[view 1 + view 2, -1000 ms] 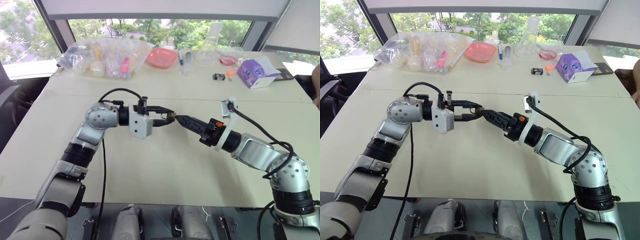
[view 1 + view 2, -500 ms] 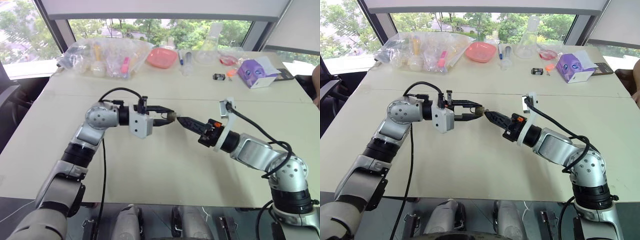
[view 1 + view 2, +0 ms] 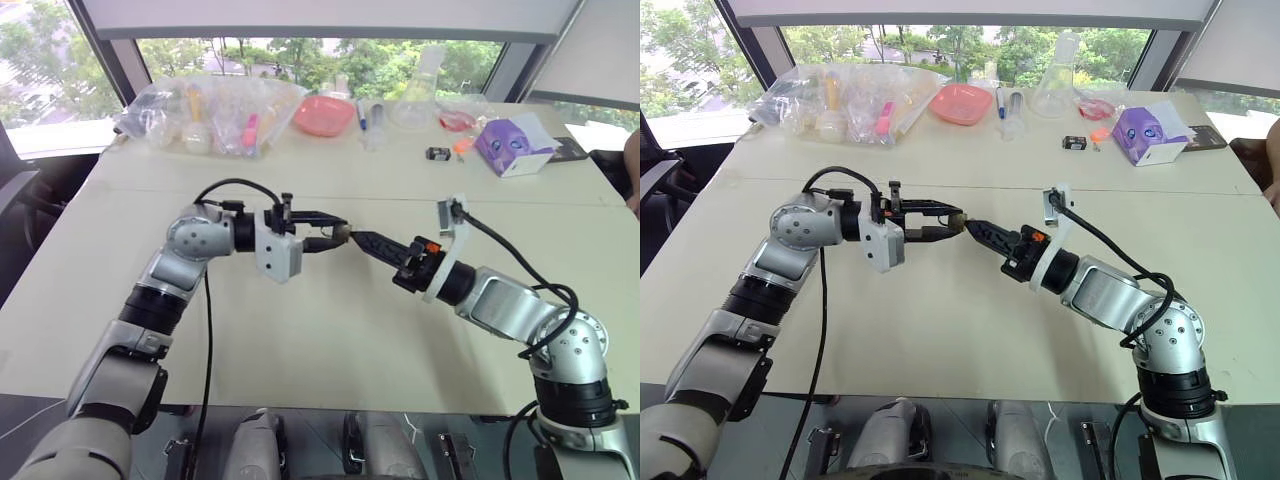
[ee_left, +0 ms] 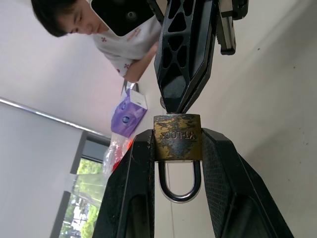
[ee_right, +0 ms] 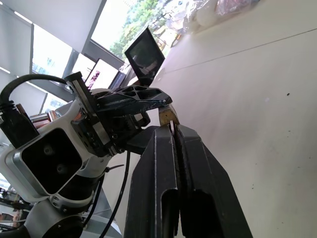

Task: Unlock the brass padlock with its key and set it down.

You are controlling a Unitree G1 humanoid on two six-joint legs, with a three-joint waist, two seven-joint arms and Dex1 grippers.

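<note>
The brass padlock (image 4: 177, 136) has a worn yellow body and a silvery shackle (image 4: 181, 184). My left gripper (image 3: 340, 235) is shut on it, pinching the body from both sides above the table (image 3: 330, 340). The shackle hangs closed between the left fingers (image 4: 136, 193). My right gripper (image 3: 358, 239) comes in from the right, shut, and its narrow tips (image 4: 174, 99) press against the padlock's flat end. In the right wrist view the padlock (image 5: 166, 114) sits just past those tips. The key is hidden; only a thin pale sliver shows between the right fingertips (image 5: 163, 139).
Along the far edge of the table lie clear plastic bags (image 3: 210, 115), a pink bowl (image 3: 323, 115), a glass flask (image 3: 422, 95), a small black-and-white box (image 3: 437, 153) and a purple tissue box (image 3: 512, 145). A person (image 4: 99, 29) sits at the table's right side.
The right gripper's fingers, spread wide at the padlock's end a second ago, have closed to a narrow point there. Both arms have stayed in place.
</note>
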